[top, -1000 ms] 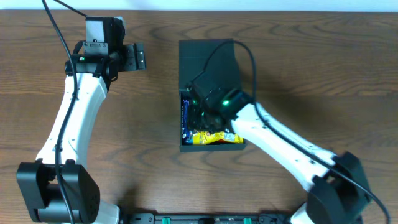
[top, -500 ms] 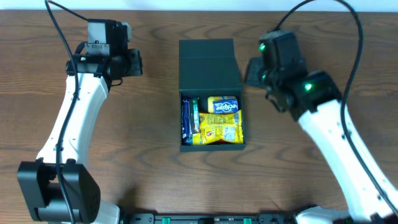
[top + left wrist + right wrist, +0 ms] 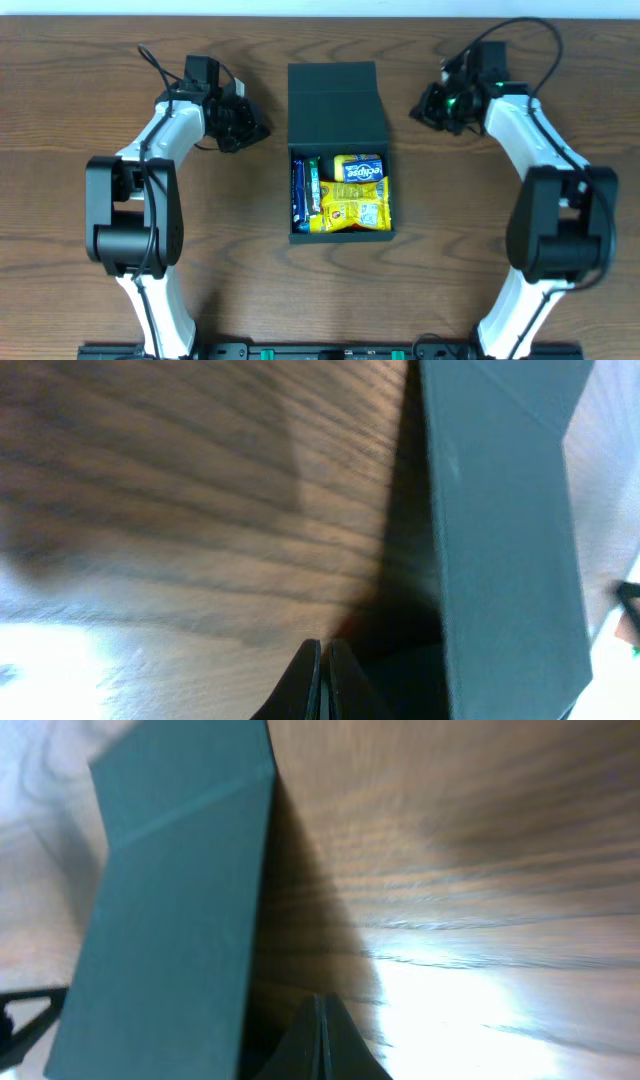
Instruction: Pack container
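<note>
Overhead, the container (image 3: 340, 237) sits at frame centre, its lid (image 3: 337, 100) flapped open toward the top and snack packets (image 3: 352, 195) in its lower half. The left gripper (image 3: 252, 130) and right gripper (image 3: 420, 108) flank the lid, each with its fingers pressed together and holding nothing.

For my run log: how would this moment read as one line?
left gripper: shut, empty | right gripper: shut, empty | container: open, snack packets inside

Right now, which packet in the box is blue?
The narrow packet along the left wall of the box. The Eclipse pack is blue and yellow, and the bag beside it is yellow.
</note>
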